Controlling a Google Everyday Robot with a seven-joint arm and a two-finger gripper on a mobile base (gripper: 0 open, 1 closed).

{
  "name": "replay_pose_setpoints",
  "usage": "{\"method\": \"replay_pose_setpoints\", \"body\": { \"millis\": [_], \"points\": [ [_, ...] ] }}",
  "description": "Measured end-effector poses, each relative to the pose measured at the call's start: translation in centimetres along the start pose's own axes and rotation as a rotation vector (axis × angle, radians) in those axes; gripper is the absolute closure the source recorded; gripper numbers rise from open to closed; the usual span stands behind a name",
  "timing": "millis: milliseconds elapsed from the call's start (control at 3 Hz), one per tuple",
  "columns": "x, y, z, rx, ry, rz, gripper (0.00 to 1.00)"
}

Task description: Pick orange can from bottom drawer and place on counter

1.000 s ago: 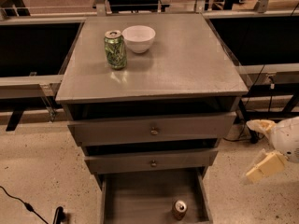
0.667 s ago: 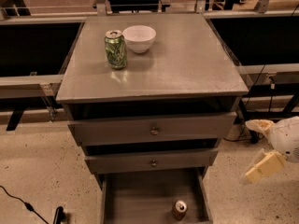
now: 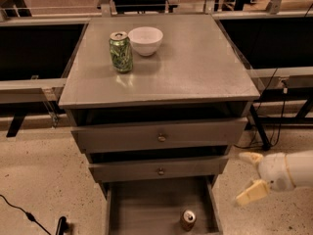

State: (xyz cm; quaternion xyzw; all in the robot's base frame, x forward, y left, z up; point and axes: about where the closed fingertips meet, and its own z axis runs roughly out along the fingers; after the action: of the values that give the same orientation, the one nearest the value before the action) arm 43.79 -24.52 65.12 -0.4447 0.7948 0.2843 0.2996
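The orange can [image 3: 188, 220] stands upright in the open bottom drawer [image 3: 142, 209], near its front right part, silver top showing. The counter [image 3: 195, 67] is the grey top of the drawer cabinet. My gripper [image 3: 251, 176] is at the lower right, outside the cabinet, right of the bottom drawer and a little above the can's level. Its two pale fingers are spread apart with nothing between them. The arm's white wrist enters from the right edge.
A green patterned can [image 3: 121, 52] and a white bowl [image 3: 145, 40] stand at the back left of the counter. The two upper drawers with brass knobs [image 3: 161, 137] are slightly ajar. A black cable [image 3: 24, 214] lies on the floor at left. Dark benches flank the cabinet.
The gripper has shifted slightly left and down toward the bottom drawer. The can, the drawers and the things on the counter have not moved.
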Motion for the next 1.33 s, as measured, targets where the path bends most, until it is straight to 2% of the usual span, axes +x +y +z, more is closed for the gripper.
{"method": "replay_pose_setpoints", "body": {
  "millis": [333, 667, 1000, 1333],
  "points": [
    [4.0, 0.1, 6.0, -0.077, -0.085, -0.037, 0.00],
    [5.1, 0.3, 7.3, -0.103, -0.097, -0.033, 0.00],
    [5.3, 0.2, 8.0, -0.113, -0.085, -0.032, 0.00],
    [7.7, -0.6, 11.6, -0.091, -0.089, -0.093, 0.00]
  ]
}}
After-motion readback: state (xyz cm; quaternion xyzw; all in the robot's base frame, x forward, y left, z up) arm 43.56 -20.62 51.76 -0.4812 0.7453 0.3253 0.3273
